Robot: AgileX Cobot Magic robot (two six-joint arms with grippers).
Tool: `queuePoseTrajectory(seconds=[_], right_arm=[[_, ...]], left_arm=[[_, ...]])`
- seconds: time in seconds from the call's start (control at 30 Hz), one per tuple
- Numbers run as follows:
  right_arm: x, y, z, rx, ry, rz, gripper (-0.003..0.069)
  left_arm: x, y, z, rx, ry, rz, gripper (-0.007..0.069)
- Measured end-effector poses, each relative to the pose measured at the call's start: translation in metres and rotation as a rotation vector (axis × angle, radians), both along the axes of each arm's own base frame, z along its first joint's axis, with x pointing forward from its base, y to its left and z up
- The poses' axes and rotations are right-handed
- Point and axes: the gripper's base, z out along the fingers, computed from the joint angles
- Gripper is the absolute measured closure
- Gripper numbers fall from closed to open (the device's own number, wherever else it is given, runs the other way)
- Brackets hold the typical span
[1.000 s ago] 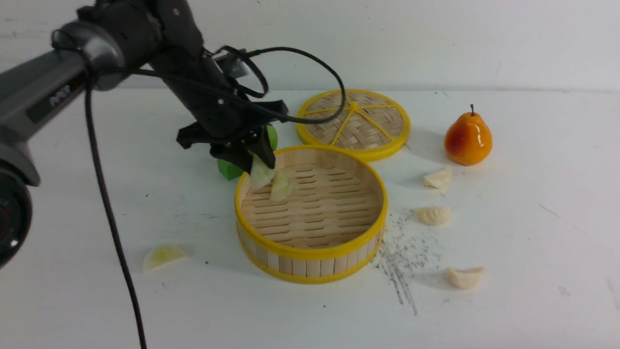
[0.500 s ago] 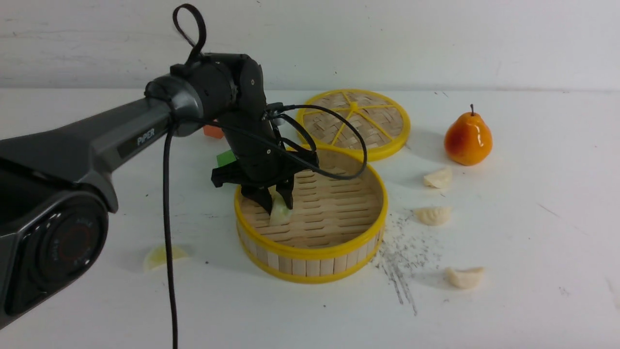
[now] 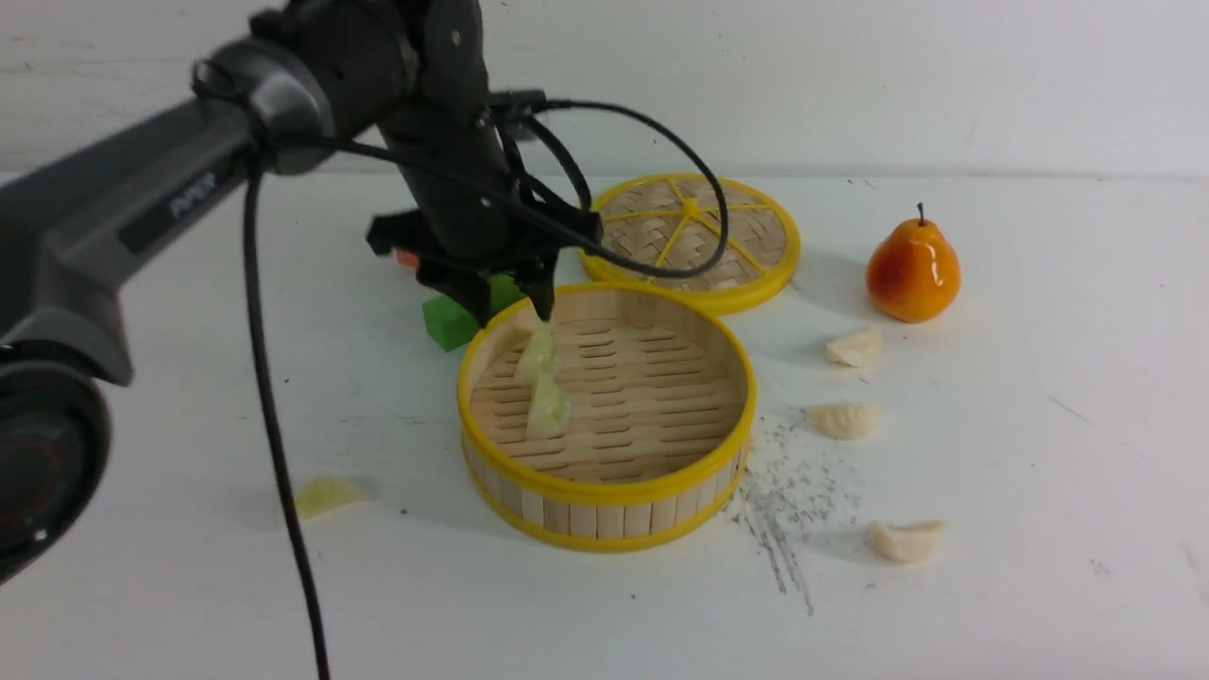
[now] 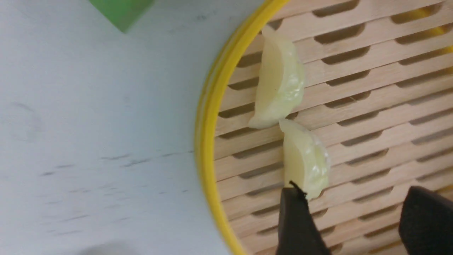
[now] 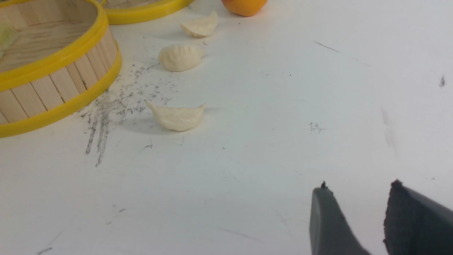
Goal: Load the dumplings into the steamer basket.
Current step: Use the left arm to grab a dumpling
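Hovering partly open and empty over the round yellow-rimmed bamboo steamer basket point(image 3: 604, 491), the left gripper point(image 3: 515, 302) stands above two translucent pale green crescent dumplings point(image 3: 549, 408) lying on its slats, probably light, soft and slippery, best pinched across the plump middle.

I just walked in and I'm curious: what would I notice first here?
A big black arm holds its tool open over the yellow-rimmed basket in the middle, where two green dumplings lie. A shiny orange pear stands at the back right.
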Motion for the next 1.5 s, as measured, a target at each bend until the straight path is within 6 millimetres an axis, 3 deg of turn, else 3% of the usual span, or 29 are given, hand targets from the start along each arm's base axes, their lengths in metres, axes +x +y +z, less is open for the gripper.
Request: queuePoseTrajectory(seconds=[0.1, 0.2, 0.3, 0.33, 0.4, 0.43, 0.63, 0.87, 1.07, 1.5], right_arm=[[0.000, 0.000, 0.000, 0.000, 0.000, 0.000, 0.0419], [0.000, 0.000, 0.000, 0.000, 0.000, 0.000, 0.0419], [0.000, 0.000, 0.000, 0.000, 0.000, 0.000, 0.0419], [0.000, 0.000, 0.000, 0.000, 0.000, 0.000, 0.0419], [0.000, 0.000, 0.000, 0.000, 0.000, 0.000, 0.0419], [0.000, 0.000, 0.000, 0.000, 0.000, 0.000, 0.0419], [0.000, 0.000, 0.000, 0.000, 0.000, 0.000, 0.0419], [0.000, 0.000, 0.000, 0.000, 0.000, 0.000, 0.0419], [0.000, 0.000, 0.000, 0.000, 0.000, 0.000, 0.0419], [0.000, 0.000, 0.000, 0.000, 0.000, 0.000, 0.0419]], left_arm=[[-0.012, 0.025, 0.032, 0.138, -0.095, -0.037, 0.0237], [-0.019, 0.049, 0.029, 0.167, -0.057, -0.011, 0.0237], [-0.028, 0.080, -0.021, 0.180, 0.142, 0.007, 0.0237], [-0.028, 0.080, -0.021, 0.180, 0.142, 0.007, 0.0237], [-0.032, 0.092, -0.061, 0.205, 0.223, -0.040, 0.0237], [-0.031, 0.093, -0.072, 0.208, 0.215, -0.062, 0.0237], [-0.022, 0.090, -0.092, 0.222, 0.163, -0.168, 0.0237], [-0.020, 0.092, -0.126, 0.274, 0.272, -0.236, 0.0237], [-0.020, 0.092, -0.133, 0.283, 0.321, -0.237, 0.0278], [-0.021, 0.090, -0.134, 0.213, 0.354, 0.016, 0.0288]])
